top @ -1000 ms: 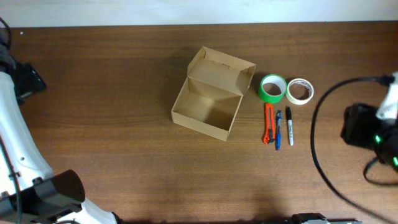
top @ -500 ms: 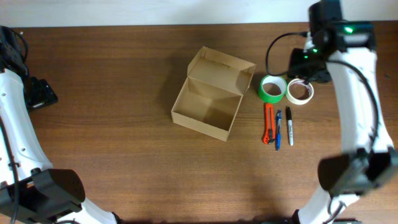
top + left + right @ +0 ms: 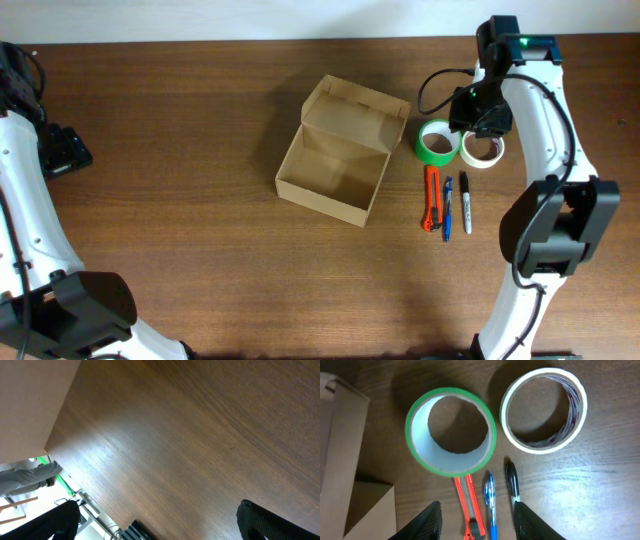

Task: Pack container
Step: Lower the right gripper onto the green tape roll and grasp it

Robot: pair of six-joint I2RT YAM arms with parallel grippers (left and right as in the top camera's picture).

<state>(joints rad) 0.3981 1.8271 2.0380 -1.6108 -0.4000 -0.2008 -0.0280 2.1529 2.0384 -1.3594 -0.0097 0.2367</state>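
Note:
The container (image 3: 335,165) is an open tan cardboard box at the table's middle, its flap lid standing up at the back; its edge shows in the right wrist view (image 3: 342,460). To its right lie a green tape roll (image 3: 437,156) (image 3: 420,452), a white tape roll (image 3: 482,161) (image 3: 540,449), an orange utility knife (image 3: 432,198) (image 3: 469,507), a blue pen (image 3: 447,210) (image 3: 491,505) and a black marker (image 3: 465,205) (image 3: 512,485). My right gripper (image 3: 476,115) (image 3: 477,522) is open and empty above the rolls and pens. My left gripper (image 3: 65,150) (image 3: 160,522) is open and empty over bare wood at the far left.
The table's left edge (image 3: 65,472) shows in the left wrist view, with floor and equipment beyond it. The right arm's black cable (image 3: 435,85) loops above the green roll. Bare brown wood lies in front of the box.
My right arm has swung in from the table's right edge to above the two tape rolls. My left arm shifted a little early on, then stayed put. Nothing on the table moved.

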